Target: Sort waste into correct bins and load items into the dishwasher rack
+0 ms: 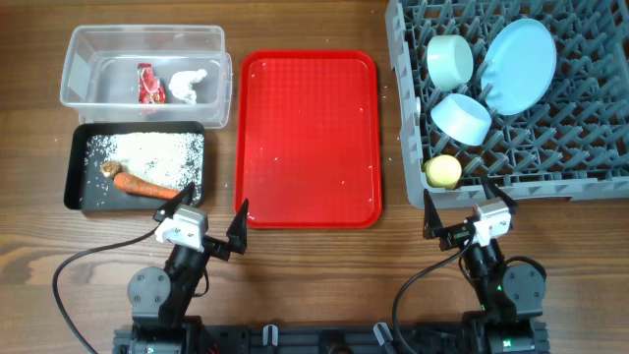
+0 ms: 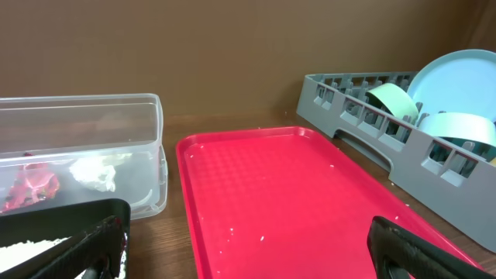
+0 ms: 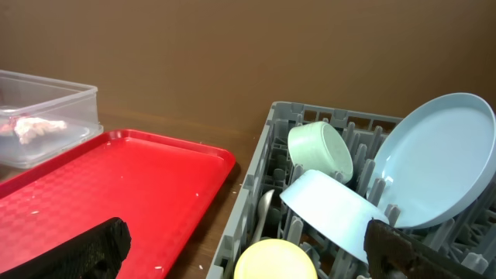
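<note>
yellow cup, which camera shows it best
Overhead: the whole cup shows, in the near left corner of the rack. The right wrist view has it close but cut off by the bottom edge. The left wrist view does not show it clearly; the rack wall blocks that corner.

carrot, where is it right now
Overhead view, left side: the carrot lies along the near edge of the black tray, beside the rice, with the clear tub just behind.

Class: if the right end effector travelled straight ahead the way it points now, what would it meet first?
Probably the dishes standing farther into the dishwasher rack; depth is unclear.
</note>
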Controlling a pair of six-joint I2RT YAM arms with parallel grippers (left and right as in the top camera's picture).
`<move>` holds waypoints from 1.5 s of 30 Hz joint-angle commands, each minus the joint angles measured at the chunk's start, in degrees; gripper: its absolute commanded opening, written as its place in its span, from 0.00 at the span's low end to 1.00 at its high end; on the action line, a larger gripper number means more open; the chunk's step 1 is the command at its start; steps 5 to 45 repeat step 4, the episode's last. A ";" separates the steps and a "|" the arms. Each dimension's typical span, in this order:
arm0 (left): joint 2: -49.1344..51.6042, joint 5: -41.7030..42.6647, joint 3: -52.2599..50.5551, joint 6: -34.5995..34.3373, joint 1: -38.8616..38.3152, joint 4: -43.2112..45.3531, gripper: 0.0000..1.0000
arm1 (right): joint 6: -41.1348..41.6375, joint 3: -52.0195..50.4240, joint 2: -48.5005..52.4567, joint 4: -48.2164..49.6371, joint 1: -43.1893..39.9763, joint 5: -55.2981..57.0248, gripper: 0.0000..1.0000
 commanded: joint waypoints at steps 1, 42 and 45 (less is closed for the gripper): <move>-0.42 -0.33 -0.39 -0.59 0.42 -0.02 1.00 | 0.74 -0.13 -0.42 0.17 -0.20 -0.74 1.00; -0.42 -0.33 -0.42 -0.57 0.42 -0.02 1.00 | 0.74 -0.13 -0.42 0.17 -0.20 -0.74 1.00; -0.42 -0.33 -0.42 -0.57 0.42 -0.02 1.00 | 0.74 -0.13 -0.42 0.17 -0.20 -0.74 1.00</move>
